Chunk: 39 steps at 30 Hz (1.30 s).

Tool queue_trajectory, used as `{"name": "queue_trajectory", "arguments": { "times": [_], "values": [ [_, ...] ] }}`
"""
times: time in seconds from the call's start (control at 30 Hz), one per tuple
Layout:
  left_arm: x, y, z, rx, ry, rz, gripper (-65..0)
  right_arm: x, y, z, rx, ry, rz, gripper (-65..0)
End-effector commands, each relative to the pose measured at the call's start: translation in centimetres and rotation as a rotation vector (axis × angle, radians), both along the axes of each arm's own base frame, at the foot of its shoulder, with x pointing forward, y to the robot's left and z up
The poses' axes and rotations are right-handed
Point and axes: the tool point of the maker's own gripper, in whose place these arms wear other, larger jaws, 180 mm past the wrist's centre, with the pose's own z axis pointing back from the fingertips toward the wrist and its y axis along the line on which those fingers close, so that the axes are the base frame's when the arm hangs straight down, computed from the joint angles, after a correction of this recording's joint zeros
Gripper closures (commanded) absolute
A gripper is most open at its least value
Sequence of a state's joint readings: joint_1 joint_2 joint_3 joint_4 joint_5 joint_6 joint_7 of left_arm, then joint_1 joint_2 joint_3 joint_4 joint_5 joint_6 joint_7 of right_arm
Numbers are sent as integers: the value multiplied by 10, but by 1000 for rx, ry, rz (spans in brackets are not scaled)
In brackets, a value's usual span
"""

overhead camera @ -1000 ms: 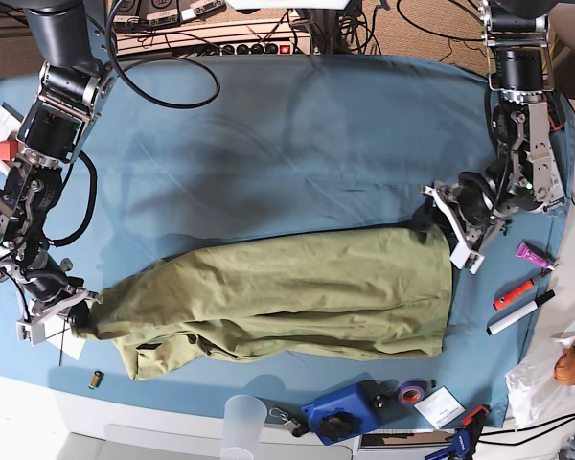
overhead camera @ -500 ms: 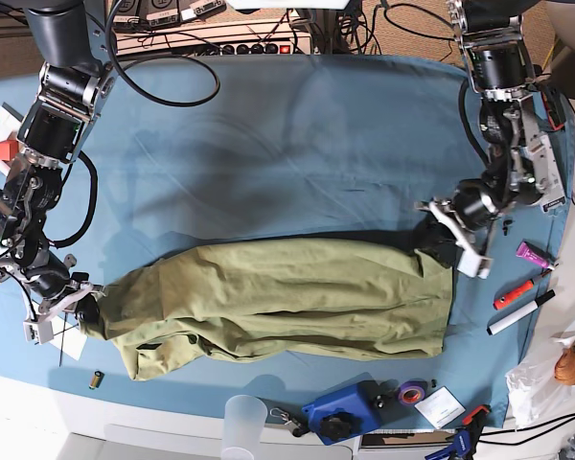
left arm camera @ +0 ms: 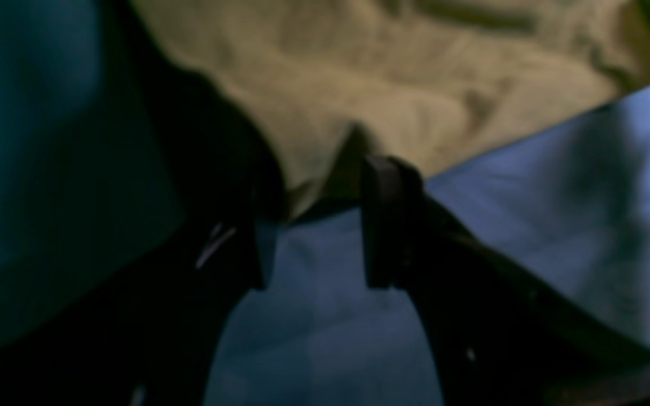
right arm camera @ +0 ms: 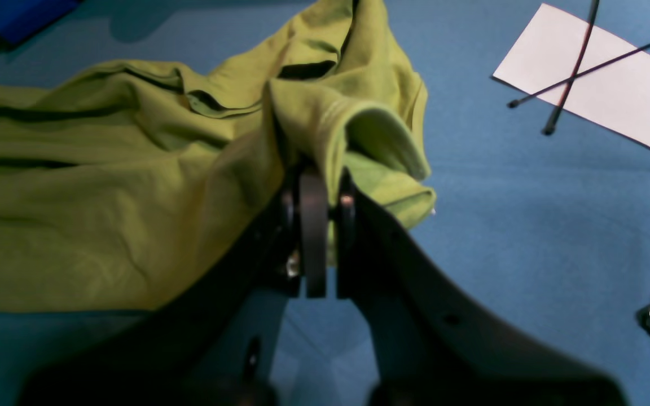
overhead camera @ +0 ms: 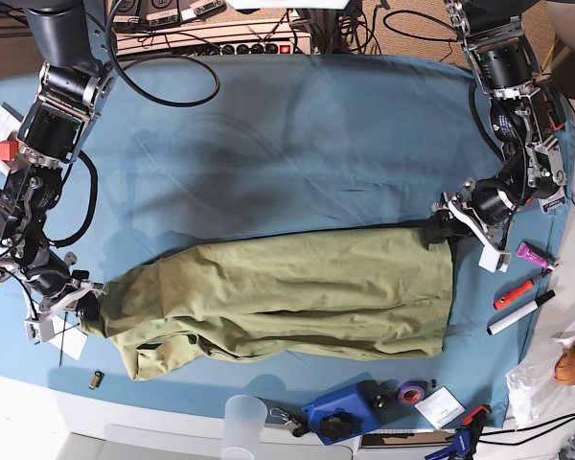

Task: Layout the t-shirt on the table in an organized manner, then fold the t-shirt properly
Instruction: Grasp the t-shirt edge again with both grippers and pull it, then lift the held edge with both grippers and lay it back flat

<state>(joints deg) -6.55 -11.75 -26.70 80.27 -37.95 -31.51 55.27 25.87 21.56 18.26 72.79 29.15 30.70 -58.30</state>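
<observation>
t-shirt (overhead camera: 287,292): long axis ran across table (overhead camera: 297,134) | right gripper (right arm camera: 313,186): clamped on one end | left gripper (left arm camera: 313,225): jaws apart, empty, at opposite hem corner.

Left gripper (left arm camera: 313,225) low at t-shirt (overhead camera: 287,292) corner, jaws apart, nothing pinched. Right gripper (right arm camera: 313,186) clamped tight on bunched t-shirt edge, arm stretched down.

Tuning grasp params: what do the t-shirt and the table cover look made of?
t-shirt: olive-green soft knit, likely cotton, matte; it drapes in loose folds and shows a stitched hem where it is pinched in the right wrist view.
table cover: light blue cloth, matte, thin-looking; faint creases show. What lies beneath is hidden.
</observation>
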Motion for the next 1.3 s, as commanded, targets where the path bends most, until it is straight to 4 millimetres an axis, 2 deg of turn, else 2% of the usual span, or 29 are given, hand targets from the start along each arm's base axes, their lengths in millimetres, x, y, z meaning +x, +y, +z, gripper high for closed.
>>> {"name": "queue_trajectory", "arguments": {
  "times": [0.0, 0.2, 0.3, 0.37, 0.47, 0.57, 0.67, 0.77, 0.83, 1.0, 1.13, 1.2, 1.27],
  "values": [
    [13, 6, 16, 1, -55, 28, -243, 9, -5, 27, -6, -73, -3, 0],
    [11, 9, -1, -18, -8, 62, -243, 9, -5, 27, -6, -74, -3, 0],
    [11, 5, 0, -63, -17, 62, -229, 9, -5, 27, -6, -74, -3, 0],
    [14, 1, 8, -117, -41, 67, -173, 9, -5, 27, -6, -74, -3, 0],
    [19, -4, 21, -195, -79, 76, -3, 9, -5, 27, -6, -73, -3, 0],
    [18, -6, 23, -211, -77, 70, 0, 9, -3, 27, -9, -78, 16, 0],
    [11, -12, 24, -259, -40, 35, 0, 8, 8, 35, 22, -111, 89, 0],
    [4, -17, 36, -331, -49, -20, 0, 4, 19, 50, 126, -163, 150, 0],
    [1, -12, 48, -373, -74, -24, 0, -1, 22, 62, 199, -202, 181, 0],
    [0, 26, 70, -377, -154, 70, 0, -22, 5, 93, 383, -291, 179, 0],
    [-1, 46, 77, -342, -174, 89, 0, -39, -23, 114, 370, -360, 119, 0],
    [0, 52, 81, -316, -190, 84, 0, -41, -38, 113, 312, -344, 70, 0],
    [5, 57, 82, -279, -204, 90, 0, -37, -52, 101, 230, -303, 4, 0]
  ]
}}
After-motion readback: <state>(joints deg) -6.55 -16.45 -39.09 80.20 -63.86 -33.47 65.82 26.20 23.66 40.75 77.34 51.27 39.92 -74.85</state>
